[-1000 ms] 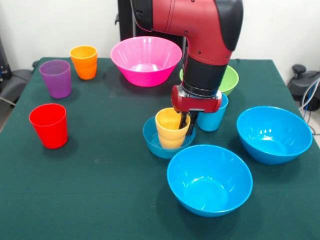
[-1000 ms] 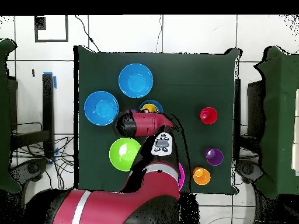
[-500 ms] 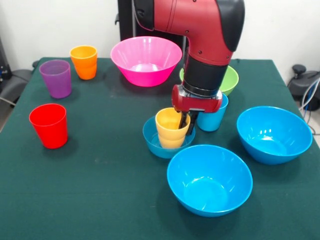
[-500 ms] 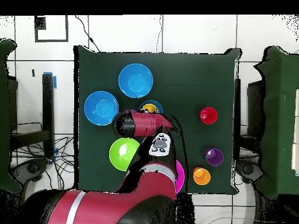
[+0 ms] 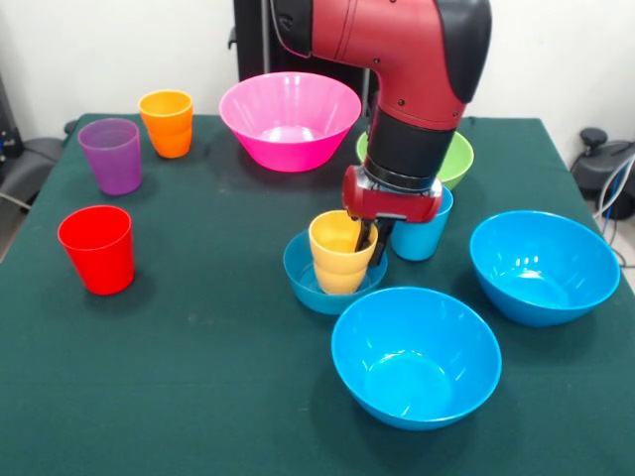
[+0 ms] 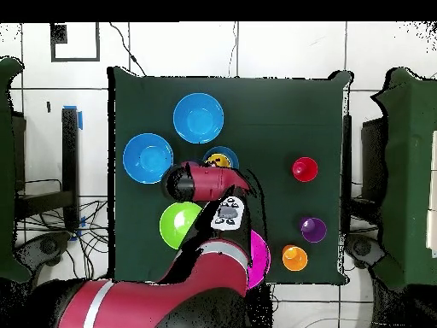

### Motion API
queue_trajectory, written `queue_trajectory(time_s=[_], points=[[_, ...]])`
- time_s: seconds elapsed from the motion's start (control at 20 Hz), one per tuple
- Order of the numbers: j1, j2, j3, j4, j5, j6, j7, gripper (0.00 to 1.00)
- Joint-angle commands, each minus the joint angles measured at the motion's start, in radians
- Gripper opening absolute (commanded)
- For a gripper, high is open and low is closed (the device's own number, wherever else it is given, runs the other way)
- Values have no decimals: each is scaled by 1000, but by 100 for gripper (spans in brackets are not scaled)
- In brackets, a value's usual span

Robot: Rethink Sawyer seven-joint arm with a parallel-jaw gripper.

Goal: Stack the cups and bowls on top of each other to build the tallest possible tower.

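A yellow-orange cup (image 5: 339, 253) stands upright inside the small shallow blue bowl (image 5: 303, 278) near the table's middle. My gripper (image 5: 369, 250) comes straight down on the cup's right rim, with one finger inside the cup and one outside, shut on the rim. A light blue cup (image 5: 422, 233) stands just behind the gripper. In the overhead view the arm (image 6: 192, 181) covers the gripper, and only part of the yellow-orange cup (image 6: 219, 159) and the small bowl's rim (image 6: 207, 156) show.
Red (image 5: 96, 248), purple (image 5: 110, 155) and orange (image 5: 167, 122) cups stand at the left. A pink bowl (image 5: 290, 119) and a green bowl (image 5: 458, 159) are at the back. Two large blue bowls (image 5: 544, 266) (image 5: 415, 355) sit right and front.
The arm's upper links have swung a little. The gripper and the yellow-orange cup have hardly moved; all other cups and bowls are where they were.
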Motion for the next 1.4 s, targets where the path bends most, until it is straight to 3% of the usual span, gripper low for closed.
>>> queue_trajectory(time_s=[0.05,0.4,0.7,0.75,1.4], points=[[16,78,41,-8,39,40,195,0],[12,94,46,-1,34,22,202,0],[23,106,28,-7,48,66,219,0],[27,108,22,-8,54,69,219,100],[40,102,9,-2,63,68,220,100]])
